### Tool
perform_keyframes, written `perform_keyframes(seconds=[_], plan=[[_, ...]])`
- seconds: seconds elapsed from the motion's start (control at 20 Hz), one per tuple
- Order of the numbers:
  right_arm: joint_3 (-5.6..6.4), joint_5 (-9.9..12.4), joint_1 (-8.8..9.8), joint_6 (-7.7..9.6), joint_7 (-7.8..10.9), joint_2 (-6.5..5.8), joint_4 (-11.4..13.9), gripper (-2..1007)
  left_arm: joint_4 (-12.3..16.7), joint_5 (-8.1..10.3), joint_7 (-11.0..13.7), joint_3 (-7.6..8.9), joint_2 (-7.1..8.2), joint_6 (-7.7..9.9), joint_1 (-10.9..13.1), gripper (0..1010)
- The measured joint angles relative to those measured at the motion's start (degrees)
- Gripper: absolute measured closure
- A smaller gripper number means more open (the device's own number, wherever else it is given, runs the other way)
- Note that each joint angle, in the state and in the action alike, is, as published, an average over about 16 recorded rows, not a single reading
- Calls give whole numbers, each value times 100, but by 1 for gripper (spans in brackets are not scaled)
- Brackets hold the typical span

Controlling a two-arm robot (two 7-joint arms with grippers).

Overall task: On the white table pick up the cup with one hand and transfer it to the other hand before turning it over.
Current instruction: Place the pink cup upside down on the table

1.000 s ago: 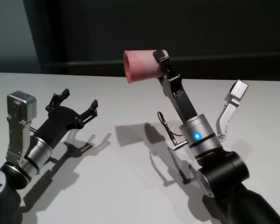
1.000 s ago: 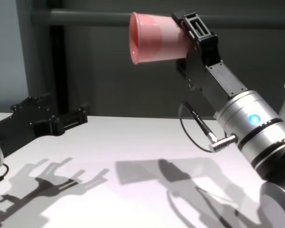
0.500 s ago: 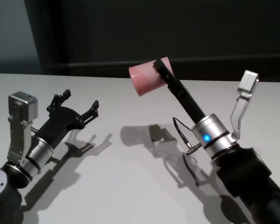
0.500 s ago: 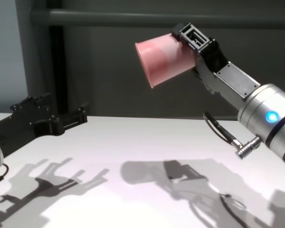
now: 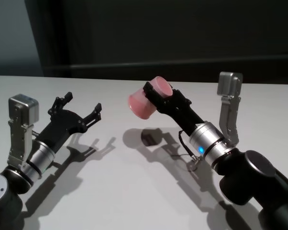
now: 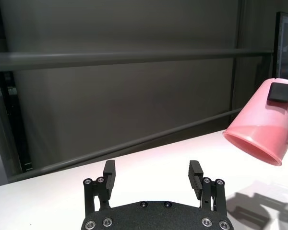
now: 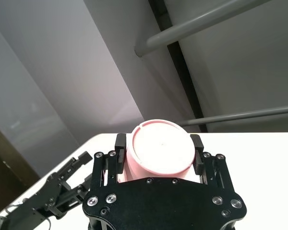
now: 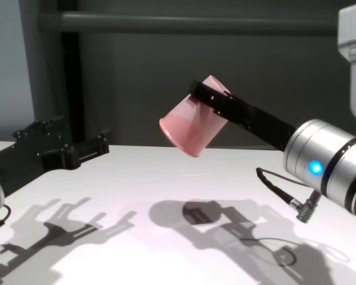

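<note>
Centre frame from my head, the cup (image 5: 145, 101) hangs above the bench (image 5: 134, 191), clamped near its base by my right pincer (image 5: 159, 97), rim tipped down-left toward my left pincer (image 5: 77, 109), spread wide and empty at left.

Lower middle of my left wrist view, those fingers (image 6: 109, 173) stand apart; the cup sits at right.

Right wrist: base toward me, jaws on both sides.

Chest: cup centre, airborne.

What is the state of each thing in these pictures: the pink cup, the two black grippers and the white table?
Pink tapered cup: held in the air above the table, tilted, rim pointing down towards the left gripper.
Black right gripper: shut on the cup near its base.
Black left gripper: open, holding nothing, low over the table.
Plain white table: bears only shadows.
</note>
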State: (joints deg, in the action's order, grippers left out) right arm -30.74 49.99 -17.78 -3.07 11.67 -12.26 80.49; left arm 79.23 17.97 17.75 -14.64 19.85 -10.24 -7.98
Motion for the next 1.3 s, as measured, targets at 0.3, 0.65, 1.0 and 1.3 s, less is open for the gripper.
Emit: perform_keyframes(seconds=[0.3, 0.65, 1.0, 1.3], plan=[[-328, -867, -169, 260, -517, -92, 36, 230, 1, 0, -3, 0, 0, -1, 1, 9], [-624, -1528, -386, 645, -761, -131, 19, 230, 1, 0, -4, 0, 0, -1, 2, 9], [-847, -2008, -581, 967, -866, -141, -17, 230, 1, 0, -4, 0, 0, -1, 2, 9], [-954, -2305, -705, 1170, -898, -129, -74, 230, 1, 0, -4, 0, 0, -1, 2, 9]])
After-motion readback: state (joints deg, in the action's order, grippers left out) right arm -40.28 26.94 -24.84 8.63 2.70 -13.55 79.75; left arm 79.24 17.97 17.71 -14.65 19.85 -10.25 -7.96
